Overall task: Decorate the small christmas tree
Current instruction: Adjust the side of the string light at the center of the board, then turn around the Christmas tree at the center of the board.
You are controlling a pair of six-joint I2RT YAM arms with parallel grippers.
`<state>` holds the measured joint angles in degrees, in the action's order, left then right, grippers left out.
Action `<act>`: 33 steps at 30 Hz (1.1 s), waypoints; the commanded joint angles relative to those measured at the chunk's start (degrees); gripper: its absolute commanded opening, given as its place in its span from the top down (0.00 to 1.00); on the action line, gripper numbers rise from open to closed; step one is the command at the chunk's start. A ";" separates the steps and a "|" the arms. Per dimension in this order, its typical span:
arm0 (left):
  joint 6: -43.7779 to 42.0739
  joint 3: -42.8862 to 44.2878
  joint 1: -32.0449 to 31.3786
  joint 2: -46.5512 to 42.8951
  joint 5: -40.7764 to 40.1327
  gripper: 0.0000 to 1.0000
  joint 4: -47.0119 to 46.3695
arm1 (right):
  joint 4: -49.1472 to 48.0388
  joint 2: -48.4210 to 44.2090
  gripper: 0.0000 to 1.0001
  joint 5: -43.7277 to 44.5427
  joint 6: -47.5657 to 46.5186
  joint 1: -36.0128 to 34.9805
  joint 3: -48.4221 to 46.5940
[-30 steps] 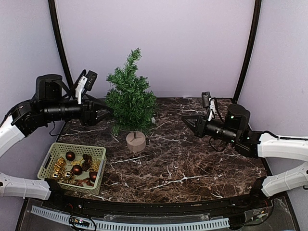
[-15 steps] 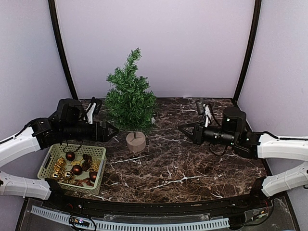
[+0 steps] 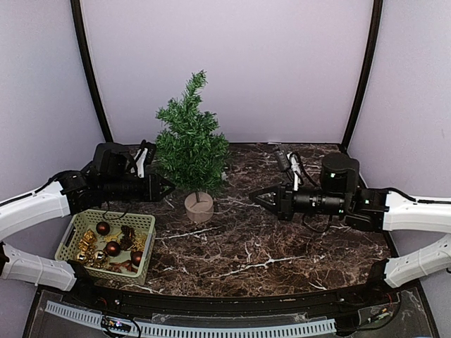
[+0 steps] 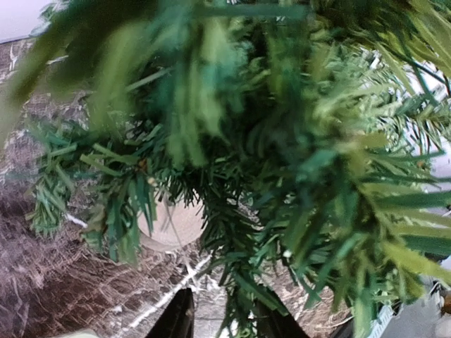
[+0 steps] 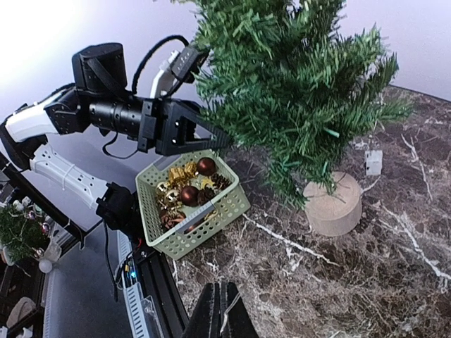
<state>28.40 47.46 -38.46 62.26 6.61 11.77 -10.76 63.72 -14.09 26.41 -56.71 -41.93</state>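
The small christmas tree (image 3: 190, 151) stands upright on its round tan base (image 3: 199, 207) at the back middle of the marble table, and no ornament shows on it. My left gripper (image 3: 168, 186) reaches into its lower left branches. In the left wrist view the left gripper (image 4: 229, 320) has its fingers apart, with green needles (image 4: 246, 282) between them and the base (image 4: 173, 225) beyond. My right gripper (image 3: 252, 197) hovers right of the base, shut, with a thin pale thread held. The right wrist view shows the right gripper (image 5: 223, 289) pointing at the tree (image 5: 296, 91) and basket.
A pale green basket (image 3: 116, 213) at the front left holds several dark red balls (image 3: 103, 227), gold ornaments and pine cones. It also shows in the right wrist view, where the basket (image 5: 211, 225) sits beside the table's edge. A small white object (image 3: 224, 174) lies behind the tree.
My left arm has dropped and moved right, into the tree's lower branches, and its jaws opened wide and then narrowed. My right gripper has moved left toward the tree, still shut.
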 commanded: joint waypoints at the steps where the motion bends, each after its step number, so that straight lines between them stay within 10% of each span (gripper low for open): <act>1: 0.13 -0.70 0.27 -0.84 0.16 0.75 -1.06 | -1.53 -2.67 0.98 4.43 -0.79 -0.69 -2.85; 14: -0.13 -1.06 0.35 -1.58 -0.38 0.98 -0.80 | -8.94 -2.09 0.99 29.94 0.64 -0.70 -4.82; 25: -0.22 -1.14 0.62 -1.59 -0.03 0.87 -2.22 | -2.07 6.03 1.00 41.60 0.50 -0.53 -10.50; 33: -0.75 -0.97 1.03 -1.96 0.49 0.98 -2.73 | 0.69 5.26 0.99 40.00 1.92 -0.63 -8.21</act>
<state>28.29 46.89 -38.00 61.95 6.61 10.72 -10.46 70.04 25.98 27.29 -57.01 -50.72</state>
